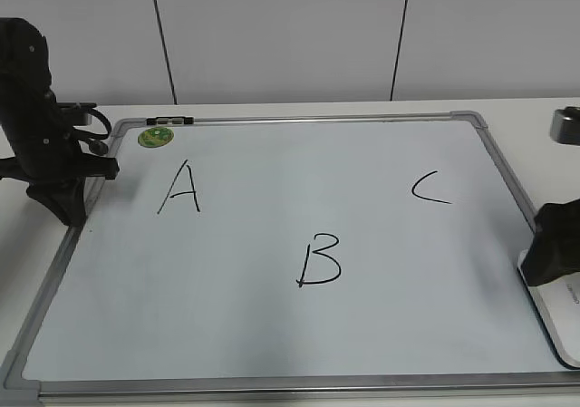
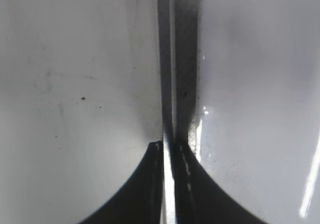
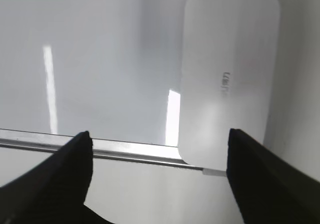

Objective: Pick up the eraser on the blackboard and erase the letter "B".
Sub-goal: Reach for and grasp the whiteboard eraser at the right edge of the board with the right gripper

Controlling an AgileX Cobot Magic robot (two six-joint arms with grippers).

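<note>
The blackboard (image 1: 254, 334) is a white board in a grey frame, with a black "A" (image 1: 183, 189), the letter "B" (image 1: 319, 260) in the middle and a "C" (image 1: 430, 189). The white eraser (image 1: 560, 316) lies on the board's right edge. In the right wrist view the eraser (image 3: 227, 79) lies ahead of the jaws. My right gripper (image 1: 551, 244) (image 3: 159, 134) is open and empty, just above the eraser's near end and the frame (image 3: 125, 148). My left gripper (image 1: 72, 209) (image 2: 168, 145) is shut and empty over the board's left frame (image 2: 172, 59).
A round green sticker (image 1: 155, 137) and a small black-and-white clip (image 1: 169, 120) sit at the board's top left corner. A grey part of my right arm is above the white table at the far right. A white panelled wall rises behind the table.
</note>
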